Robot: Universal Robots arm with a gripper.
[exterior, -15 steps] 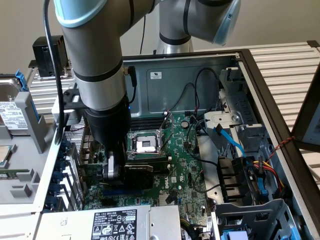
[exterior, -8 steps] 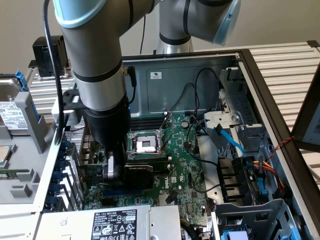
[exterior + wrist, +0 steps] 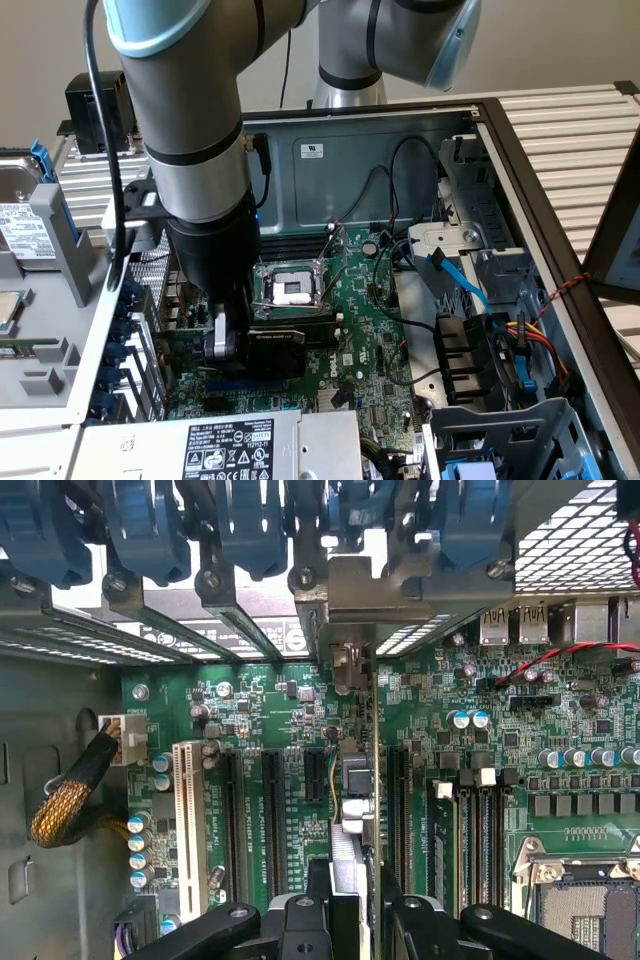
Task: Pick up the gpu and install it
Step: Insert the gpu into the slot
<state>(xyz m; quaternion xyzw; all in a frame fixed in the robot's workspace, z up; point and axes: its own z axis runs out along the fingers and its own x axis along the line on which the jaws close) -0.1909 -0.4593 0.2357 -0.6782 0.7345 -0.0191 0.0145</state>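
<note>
End effector [image 3: 227, 348] around gpu [image 3: 282, 340] inside case [image 3: 300, 195]

**Plenty of Labels, Nothing Legible**

The white label on the power supply [image 3: 225, 445] carries small print and certification marks, too fine to read. The sticker [image 3: 313, 150] on the case wall, the hard drive label [image 3: 20, 230], the pale lettering on the gpu [image 3: 282, 340] and the motherboard silkscreen [image 3: 268, 855] are equally unreadable.

The arm [image 3: 190, 130] is hanging nearly vertical, its grey forearm angling down from the exterior view's upper left and its black wrist pointing straight down. The gripper [image 3: 228, 345] is sitting low, its two dark fingers [image 3: 290, 925] pinching the gpu [image 3: 352, 780] edge-on between them.
</note>
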